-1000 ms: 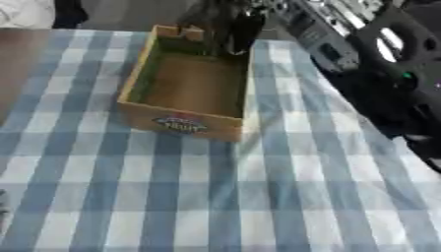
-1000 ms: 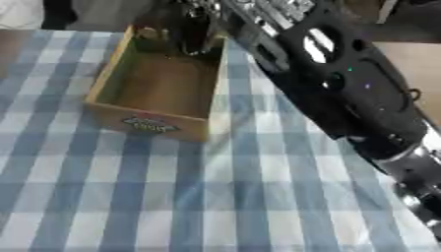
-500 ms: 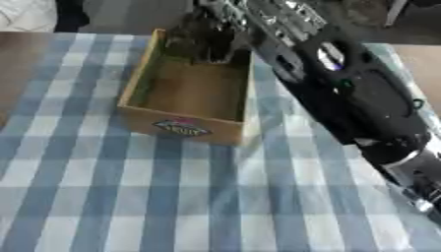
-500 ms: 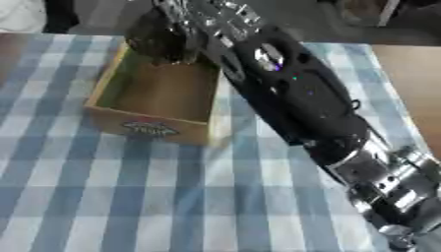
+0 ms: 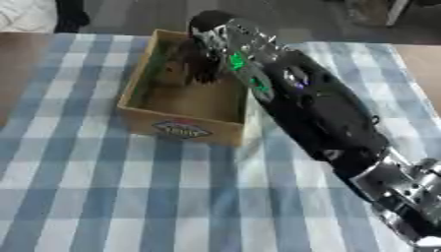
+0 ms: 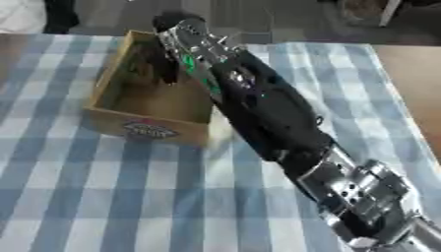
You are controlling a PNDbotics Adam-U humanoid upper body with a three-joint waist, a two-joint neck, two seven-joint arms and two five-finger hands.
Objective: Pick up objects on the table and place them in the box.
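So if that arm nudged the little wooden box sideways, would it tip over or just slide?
Probably slide: the box is low and wide with a flat base. The checked cloth under it already shows folds, so it might bunch and drag along. It looks thin-walled, so likely light.

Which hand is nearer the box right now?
Right. The right hand reaches down inside the box at its far end, fingers pointing down. The left hand shows in neither view.

right hand (image 5: 200,58): blurred inside box (image 5: 182,129), fingers unclear | anything held: cannot tell
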